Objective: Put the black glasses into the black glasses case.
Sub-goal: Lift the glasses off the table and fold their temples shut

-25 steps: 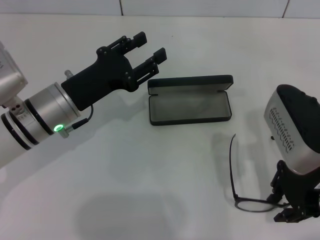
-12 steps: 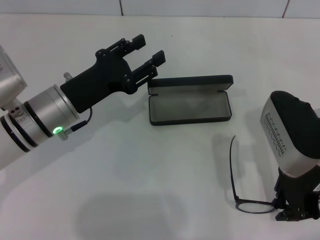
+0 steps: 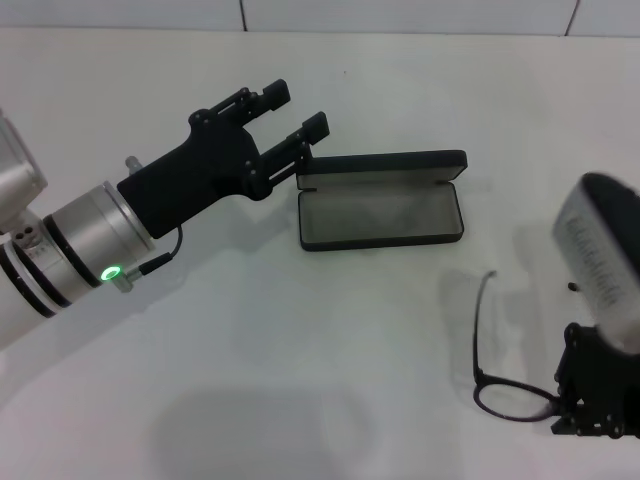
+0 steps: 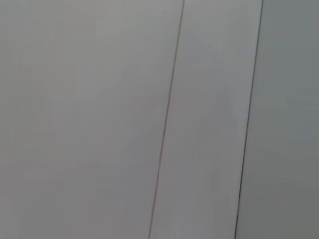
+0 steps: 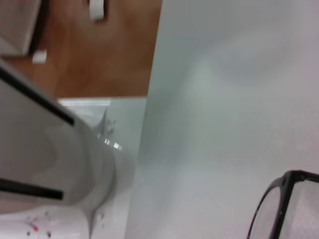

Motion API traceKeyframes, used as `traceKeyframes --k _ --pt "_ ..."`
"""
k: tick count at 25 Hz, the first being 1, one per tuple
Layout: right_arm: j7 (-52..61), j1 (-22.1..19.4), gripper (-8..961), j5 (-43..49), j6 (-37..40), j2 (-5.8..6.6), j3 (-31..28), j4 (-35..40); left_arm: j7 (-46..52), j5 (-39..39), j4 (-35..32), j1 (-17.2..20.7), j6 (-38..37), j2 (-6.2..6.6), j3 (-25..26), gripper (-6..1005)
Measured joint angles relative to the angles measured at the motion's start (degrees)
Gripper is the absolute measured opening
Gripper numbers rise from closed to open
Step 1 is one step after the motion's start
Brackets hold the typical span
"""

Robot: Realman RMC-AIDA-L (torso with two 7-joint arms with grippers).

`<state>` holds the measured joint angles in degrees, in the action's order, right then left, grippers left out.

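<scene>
Two black grippers show in the head view. The right gripper (image 3: 590,425) sits low at the near right edge of the white table (image 3: 300,340), right against the frame end of the thin black wire-framed glasses (image 3: 505,375); its fingers are pinching the frame. One lens ring lies just left of it, and one slim temple arm runs away toward the case. The right wrist view catches a lens corner (image 5: 289,209). Well apart, the left gripper (image 3: 297,112) hovers with fingers spread, just beside the left end of the flat black rectangular glasses case (image 3: 380,200), which lies open, grey lining up.
</scene>
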<state>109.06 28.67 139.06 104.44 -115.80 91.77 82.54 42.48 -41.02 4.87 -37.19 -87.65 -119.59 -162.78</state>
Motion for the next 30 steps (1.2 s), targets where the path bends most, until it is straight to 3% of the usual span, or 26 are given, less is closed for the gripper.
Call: traceKeyframes --k 8,14,23,30 --pt "-14.67 -5.41 112 -14.3 1.54 -0.09 -18.47 0.75 4.42 2.01 0.37 -0.5 -7.97 0.48 -0.09 647" --pt "-29.5 -8.09 110 -24.63 -1.42 -0.17 -26.78 -7.85 8.57 4.18 0.44 -3.45 -13.68 1.18 -0.09 647" --pt "-54.53 -11.5 109 -38.48 -6.8 -0.16 -27.97 -17.84 25.85 8.37 1.14 -9.3 -14.17 3.94 -0.08 647" --pt "-61.05 -11.23 108 -41.62 -9.39 -0.2 -27.46 -20.79 30.5 13.79 2.46 -13.81 -14.32 3.46 -0.08 647"
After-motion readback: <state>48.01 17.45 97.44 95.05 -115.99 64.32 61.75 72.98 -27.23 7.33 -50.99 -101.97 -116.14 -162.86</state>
